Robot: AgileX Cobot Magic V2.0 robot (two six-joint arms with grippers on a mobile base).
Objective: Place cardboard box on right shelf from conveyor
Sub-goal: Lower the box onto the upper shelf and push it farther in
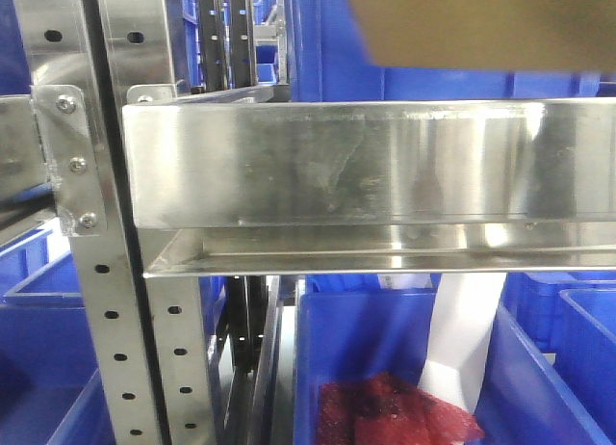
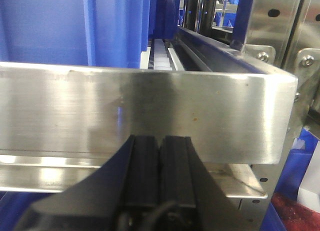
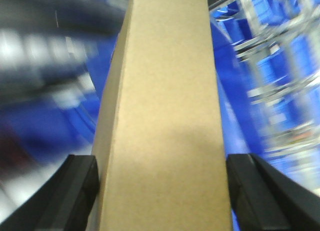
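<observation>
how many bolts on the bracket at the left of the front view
3, stacked in a vertical line on the shiny steel bracket plate: top bolt, middle bolt, bottom bolt. Others may sit out of view.

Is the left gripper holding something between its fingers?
No, in the left wrist view the left gripper has its two black fingers pressed together with nothing between them, in front of the right shelf.

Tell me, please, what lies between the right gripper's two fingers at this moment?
The cardboard box fills the gap between the right gripper's fingers, its tan face running up the right wrist view.
</observation>
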